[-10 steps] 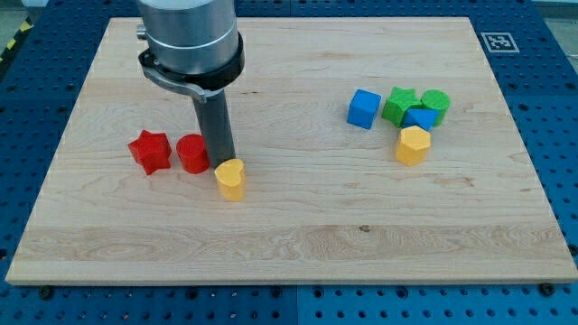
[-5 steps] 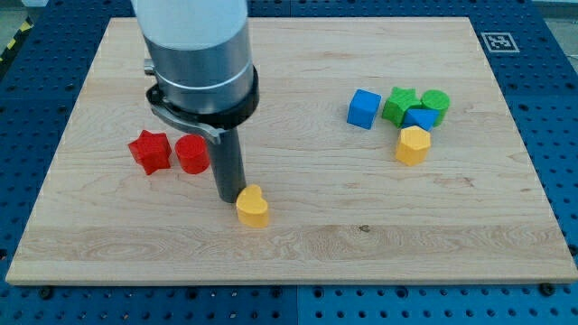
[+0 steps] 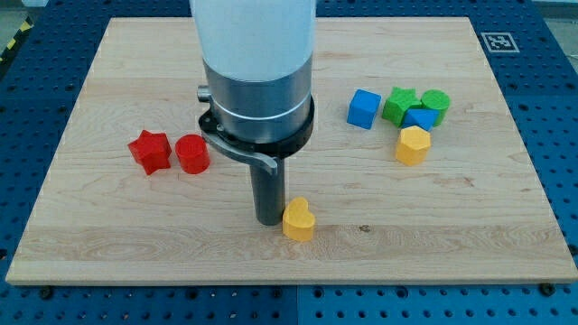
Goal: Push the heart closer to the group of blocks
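Now my tip touching the yellow heart's left side, block group well right.

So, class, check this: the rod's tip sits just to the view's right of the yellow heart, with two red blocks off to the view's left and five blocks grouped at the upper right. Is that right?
Not quite. The camera view shows my tip just to the view's left of the yellow heart, not its right. The rest holds: the red star and red cylinder sit at the view's left, and five blocks are grouped at the upper right.
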